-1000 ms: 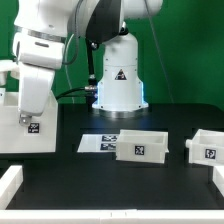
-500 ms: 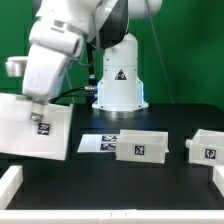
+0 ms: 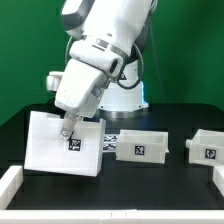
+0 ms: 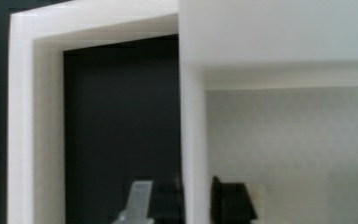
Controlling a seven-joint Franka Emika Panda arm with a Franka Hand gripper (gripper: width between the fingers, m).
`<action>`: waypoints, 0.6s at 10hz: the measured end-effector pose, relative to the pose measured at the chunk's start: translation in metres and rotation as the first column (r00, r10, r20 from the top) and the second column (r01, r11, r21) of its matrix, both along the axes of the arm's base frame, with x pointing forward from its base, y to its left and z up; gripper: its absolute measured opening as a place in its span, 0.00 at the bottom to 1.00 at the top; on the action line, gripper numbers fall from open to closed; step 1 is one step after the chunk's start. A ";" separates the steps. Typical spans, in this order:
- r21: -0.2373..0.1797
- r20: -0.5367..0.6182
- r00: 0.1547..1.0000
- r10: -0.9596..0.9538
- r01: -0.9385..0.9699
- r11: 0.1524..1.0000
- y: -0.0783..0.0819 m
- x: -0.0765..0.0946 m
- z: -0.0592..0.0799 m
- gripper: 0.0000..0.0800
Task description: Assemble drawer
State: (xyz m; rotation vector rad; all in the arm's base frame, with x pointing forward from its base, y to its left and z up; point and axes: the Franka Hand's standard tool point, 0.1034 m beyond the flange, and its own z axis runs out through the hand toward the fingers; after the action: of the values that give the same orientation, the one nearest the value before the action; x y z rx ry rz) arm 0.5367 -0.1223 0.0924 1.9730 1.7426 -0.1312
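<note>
The large white drawer casing (image 3: 62, 145) hangs tilted at the exterior view's left, its tag facing the camera. My gripper (image 3: 68, 128) is shut on the casing's tagged wall. In the wrist view the casing wall (image 4: 190, 130) runs between my two fingers, one finger (image 4: 144, 203) on the outer side, over the dark table, the other on the white side. A low white tray box (image 3: 143, 147) with a tag lies in the middle of the table. A second tray box (image 3: 207, 148) lies at the exterior view's right.
The marker board (image 3: 109, 141) lies flat behind the casing, partly hidden by it. The robot base (image 3: 128, 95) stands at the back. A thin white bar frame (image 3: 12, 182) runs along the front left and front edge of the black table.
The arm has swung toward the exterior view's right with the casing in its grip. The casing has moved from the left edge toward the middle and now covers part of the marker board.
</note>
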 end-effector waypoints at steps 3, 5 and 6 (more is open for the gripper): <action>-0.042 -0.020 0.999 -0.029 0.028 0.999 -0.013 0.014 0.007 0.08; -0.043 -0.029 0.999 -0.036 0.035 0.998 -0.015 0.014 0.007 0.08; -0.043 -0.030 0.999 -0.036 0.035 0.998 -0.015 0.013 0.007 0.08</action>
State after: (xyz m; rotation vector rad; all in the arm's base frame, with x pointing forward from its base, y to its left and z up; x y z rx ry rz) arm 0.5499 -0.1373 0.0994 1.9819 1.7101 -0.2108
